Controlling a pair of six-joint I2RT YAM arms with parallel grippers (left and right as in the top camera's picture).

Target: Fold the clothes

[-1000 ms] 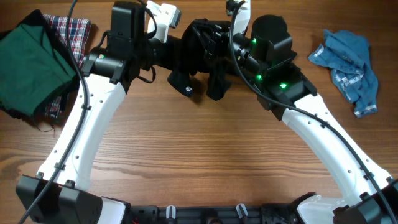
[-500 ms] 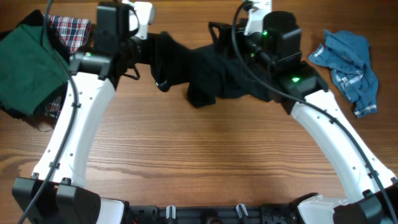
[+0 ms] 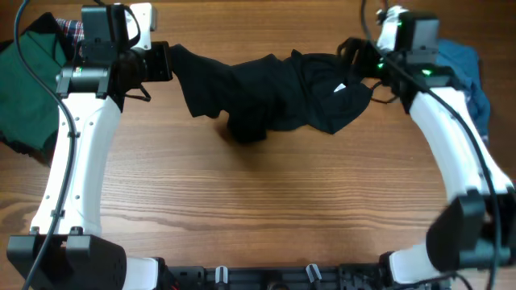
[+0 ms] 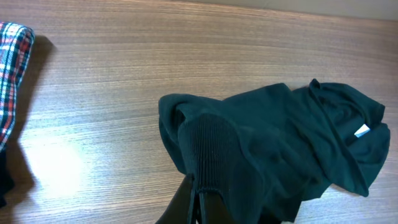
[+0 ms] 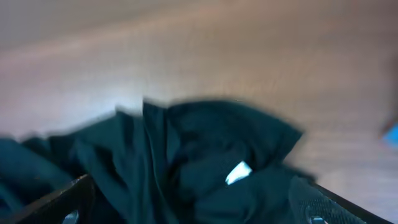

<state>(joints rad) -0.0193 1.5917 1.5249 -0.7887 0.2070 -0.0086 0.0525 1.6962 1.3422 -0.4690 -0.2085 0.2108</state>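
The left claw pinches the black shirt, which sags onto the counter. The right claw looks wide, so pulling could drag the shirt into a heap.

The setting reads as a robotics lab bench rather than a home. A plain wooden worktop is seen, with a white-and-black left arm and right arm mounted at its near edge and strung with black cables. Sample garments are laid about it: a black shirt, a green garment, a plaid cloth and a teal-blue garment.
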